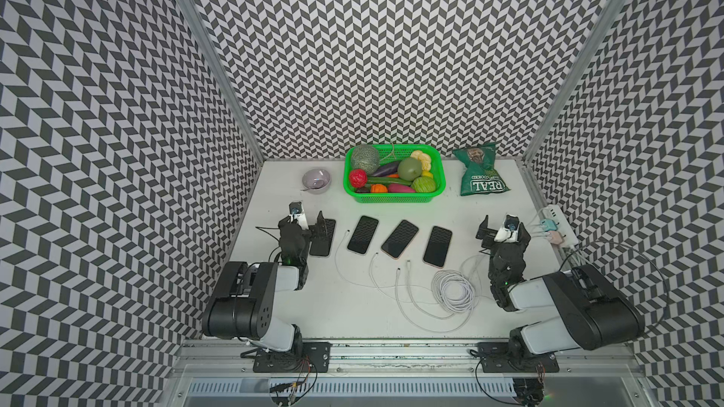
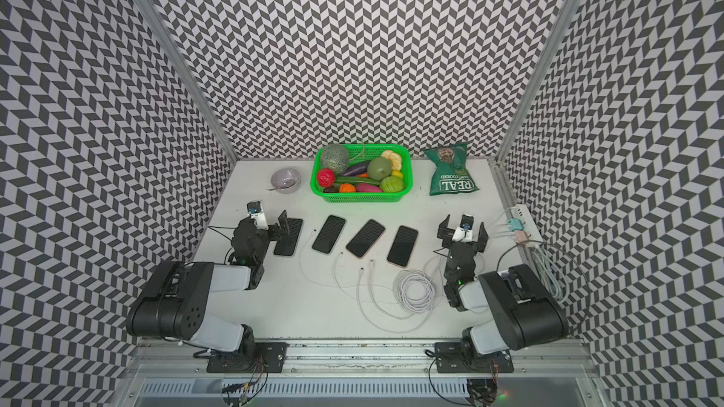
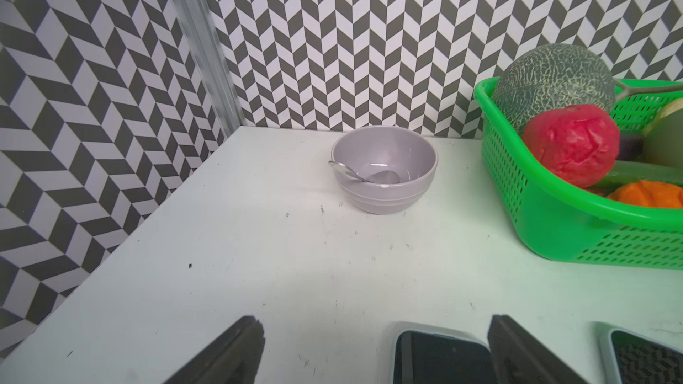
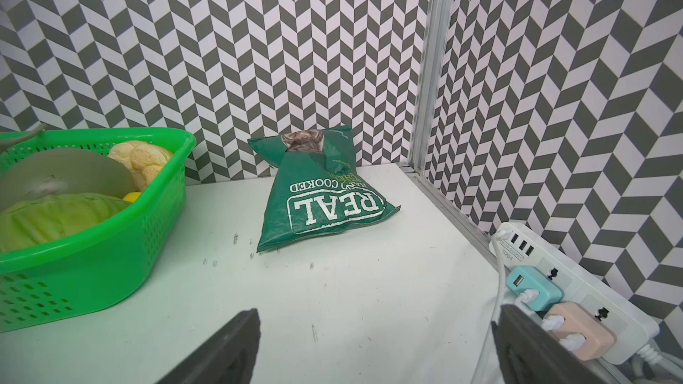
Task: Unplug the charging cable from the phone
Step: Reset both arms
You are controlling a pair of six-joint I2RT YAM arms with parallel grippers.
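Cables (image 1: 440,291) come first, on your side of the surface (image 1: 333,307). They are white, and part of them is wound in a ring. Four loose ends point toward the phones (image 1: 400,238). Each end you can see lies on the surface beside or near a phone, and none goes into one.

Past the cables, the four phones lie in a row with their screens up. The left tool (image 3: 375,321) is at the far end of the leftmost phone (image 1: 323,246). Its jaws are wide apart and hold nothing. The right tool (image 4: 379,312) is well apart from the phones, near the power strip (image 4: 569,275). It is wide apart and empty too.

Farther back are a bowl (image 3: 384,197), a green basket (image 1: 391,199) of play food and a chip bag (image 1: 484,178).

I think the unplugging may be done. The near end of the leftmost phone sits close by the left arm, though, so you cannot be sure. Check there next. If you find a plug, hold that phone down with one tool. Then pinch the plug with the other and pull it straight out.
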